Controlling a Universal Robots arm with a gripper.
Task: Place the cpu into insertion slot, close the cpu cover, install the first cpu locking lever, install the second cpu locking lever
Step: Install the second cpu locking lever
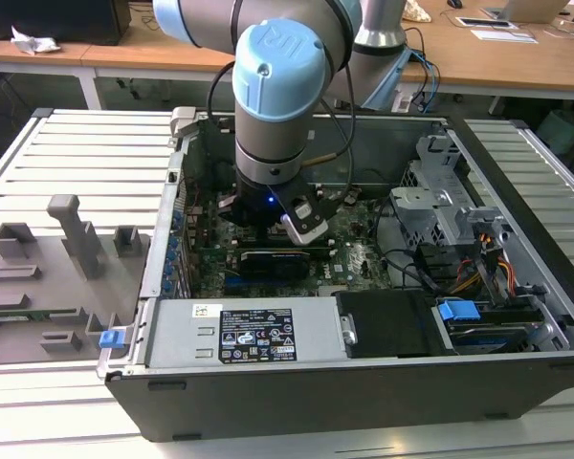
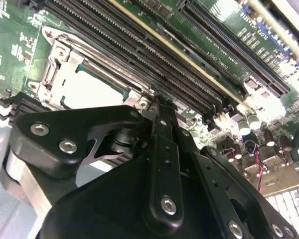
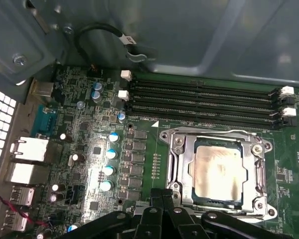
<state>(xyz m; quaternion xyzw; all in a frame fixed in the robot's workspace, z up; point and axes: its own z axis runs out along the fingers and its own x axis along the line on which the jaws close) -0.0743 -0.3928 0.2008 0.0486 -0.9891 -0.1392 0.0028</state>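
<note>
Arm pose: the grey-and-pale-blue jointed robot arm (image 1: 277, 86) is seen reaching straight down into the open dark-grey metal computer case (image 1: 364, 382), its wrist low over the green circuit board (image 1: 354, 258).

Gripper: the black metal two-fingered gripper (image 3: 162, 196) is held just above the board, at the near edge of the socket; its fingers (image 2: 162, 149) are pressed together with nothing between them.

Cpu: the flat square chip with a silvery-grey metal top (image 3: 218, 172) is seated flat inside the socket. In the first wrist view its top is seen dull and faintly smudged; in the second wrist view it (image 2: 92, 92) is washed out by glare.

Insertion slot: the square socket with a black rim (image 3: 186, 172) is seen on the board beside the memory slots, filled by the chip.

Cpu cover: the thin bright metal frame plate with a large square window (image 3: 217, 139) is lying down flat around the chip, the chip's top showing through the window.

Locking levers: whether the thin wire levers along the frame are latched cannot be told.

Memory slots: four long narrow black plastic slots with white end clips (image 3: 204, 102) are laid parallel just beyond the socket.

Board detail: small blue-topped cylindrical capacitors (image 3: 109, 154) are lined up beside the socket.

Far side: a black looped cable (image 3: 107, 37) is seen against the grey metal case wall.
</note>
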